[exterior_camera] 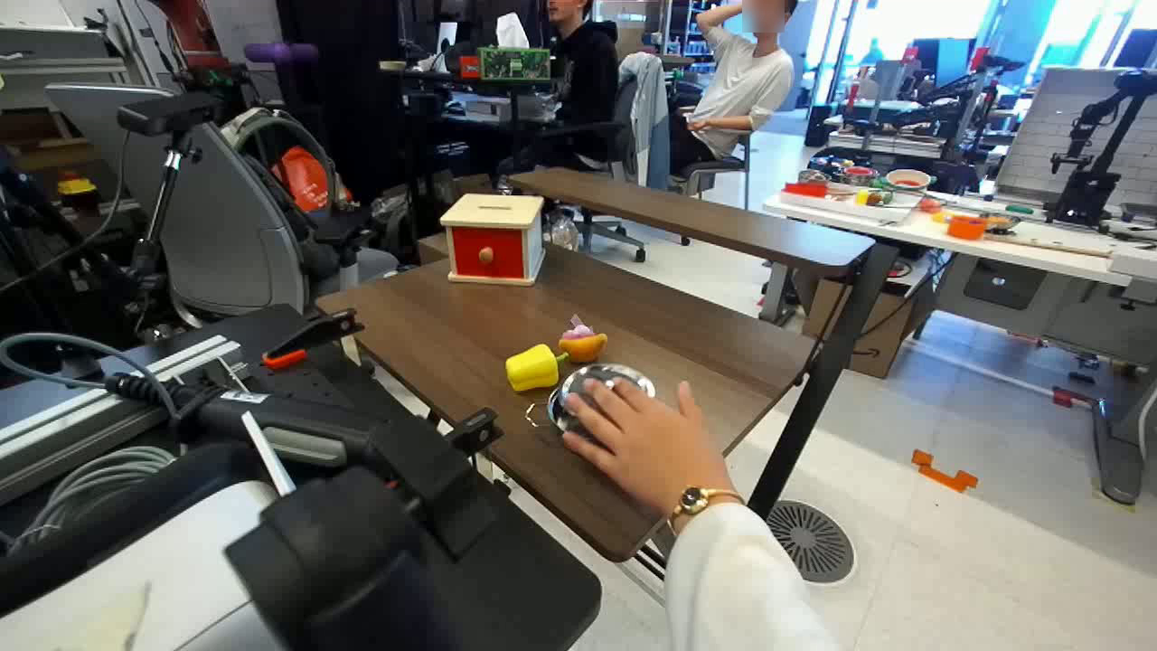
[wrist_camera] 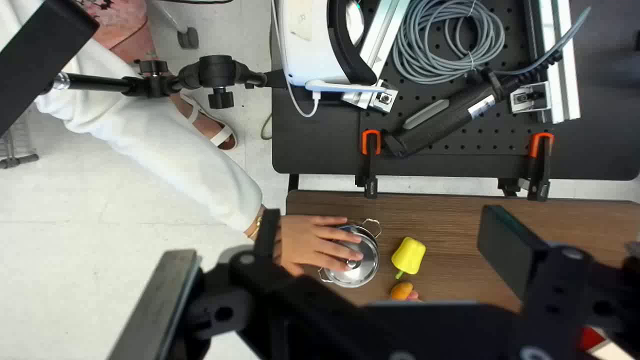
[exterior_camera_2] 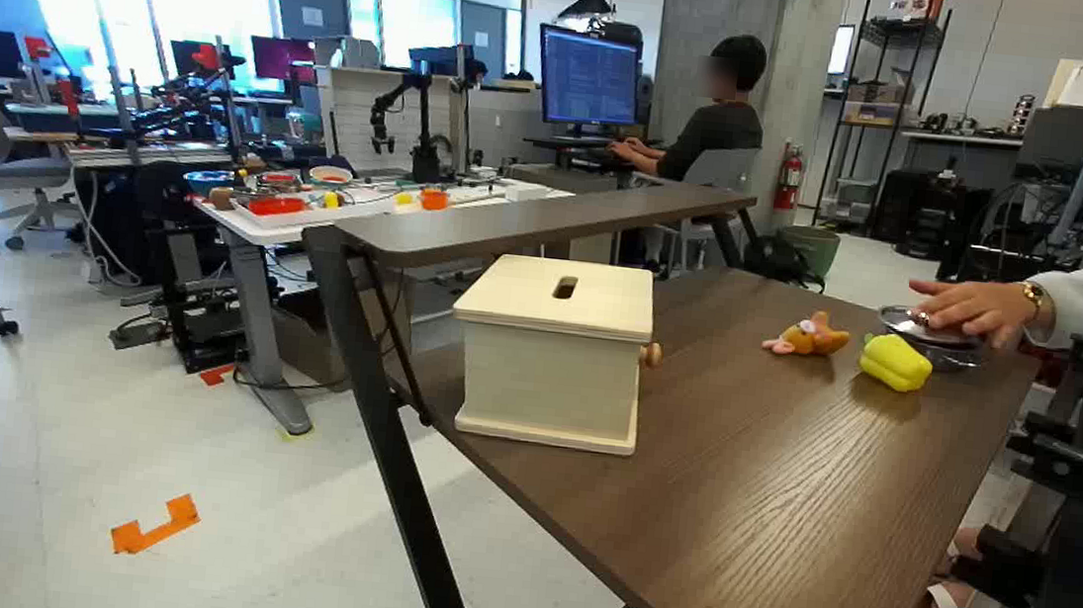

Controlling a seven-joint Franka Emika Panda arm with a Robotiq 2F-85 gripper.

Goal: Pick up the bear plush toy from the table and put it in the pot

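Currently gripper (wrist_camera: 382, 232) is spread wide, holding nothing; wrist view puts bear toy (wrist_camera: 401, 290) between its fingers (wrist_camera: 507, 250), down on the table (wrist_camera: 450, 240), well apart.

Brown table (exterior_camera_2: 733, 481) — pot (exterior_camera_2: 958, 358), pepper (exterior_camera_2: 895, 364), plush (exterior_camera_2: 808, 338), box (exterior_camera_2: 549, 379)

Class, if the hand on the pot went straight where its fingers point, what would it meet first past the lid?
Probably the yellow pepper beyond the pot; depth is unclear, so the hand might pass above.
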